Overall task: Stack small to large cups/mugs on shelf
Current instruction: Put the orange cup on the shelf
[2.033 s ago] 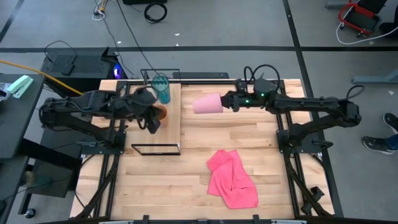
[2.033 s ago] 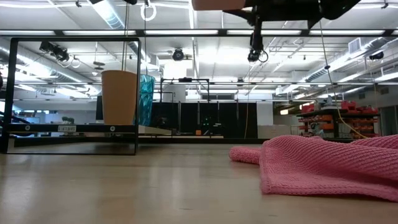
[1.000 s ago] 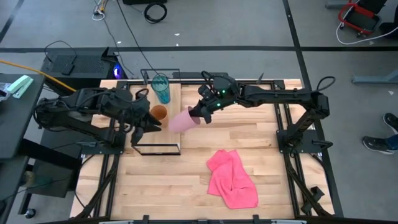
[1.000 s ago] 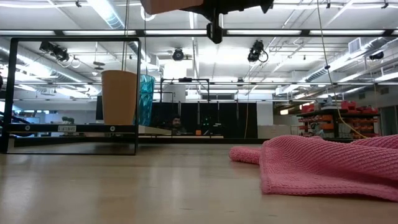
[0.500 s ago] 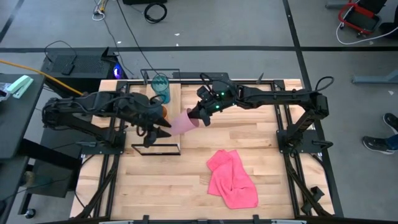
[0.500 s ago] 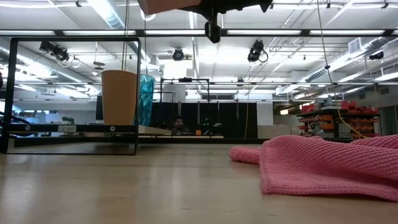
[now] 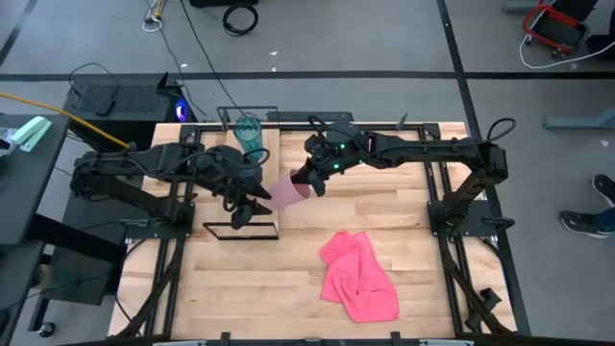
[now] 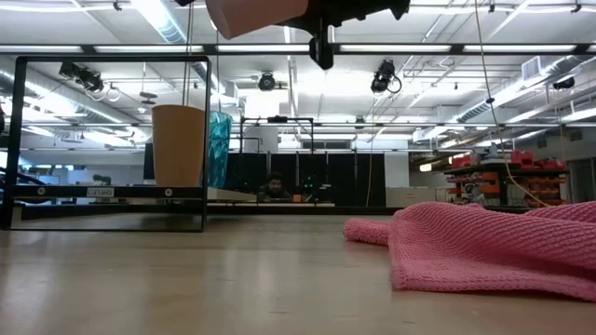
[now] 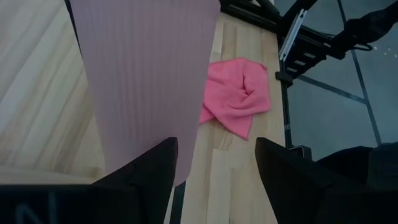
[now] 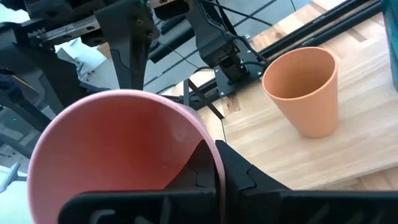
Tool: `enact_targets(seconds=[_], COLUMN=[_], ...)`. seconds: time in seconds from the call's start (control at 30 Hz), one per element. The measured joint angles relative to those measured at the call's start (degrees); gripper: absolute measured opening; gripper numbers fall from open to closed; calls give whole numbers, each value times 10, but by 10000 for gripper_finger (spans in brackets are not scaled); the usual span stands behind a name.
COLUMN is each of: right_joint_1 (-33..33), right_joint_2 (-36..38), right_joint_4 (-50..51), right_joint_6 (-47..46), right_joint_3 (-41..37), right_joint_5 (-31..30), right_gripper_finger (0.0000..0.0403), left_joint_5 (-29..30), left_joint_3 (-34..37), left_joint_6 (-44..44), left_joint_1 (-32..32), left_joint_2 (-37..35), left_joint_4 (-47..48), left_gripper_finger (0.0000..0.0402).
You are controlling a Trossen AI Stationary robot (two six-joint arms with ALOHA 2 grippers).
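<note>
The right gripper (image 7: 306,183) is clamped on the pink cup's (image 7: 284,190) rim, held in the air by the shelf (image 7: 270,163). The left gripper (image 7: 252,205) has just opened wide and moved beside it, maybe to take it. The orange cup (image 8: 179,145) hides under the arm from above.

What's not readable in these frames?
- Orange cup: hidden under the left arm in the high view.
- Pink cup: top cut off by the low view's upper edge; whether the left gripper touches it can't be told.
- Teal cup: mostly behind the orange cup in the low view.
</note>
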State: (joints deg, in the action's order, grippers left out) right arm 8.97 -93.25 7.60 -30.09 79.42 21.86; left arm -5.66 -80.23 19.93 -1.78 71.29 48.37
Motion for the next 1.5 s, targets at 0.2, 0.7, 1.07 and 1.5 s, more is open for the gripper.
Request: enact_targets(seconds=[0.2,0.7,1.07,1.5], right_joint_1=[-9,-25,-26,-24], right_joint_2=[0,0,1,1], right_joint_4=[16,9,9,8], right_joint_6=[5,18,23,31], right_joint_3=[1,1,0,1], right_joint_5=[8,22,23,5], right_gripper_finger=[0,0,0,0], left_joint_5=[11,-4,-81,-121], left_joint_3=[0,0,0,0], left_joint_6=[-1,4,4,-9], left_joint_1=[13,19,39,43], left_joint_2=[-7,1,18,19], left_joint_4=[-6,-1,-9,-8], left_gripper_finger=[236,245,256,250])
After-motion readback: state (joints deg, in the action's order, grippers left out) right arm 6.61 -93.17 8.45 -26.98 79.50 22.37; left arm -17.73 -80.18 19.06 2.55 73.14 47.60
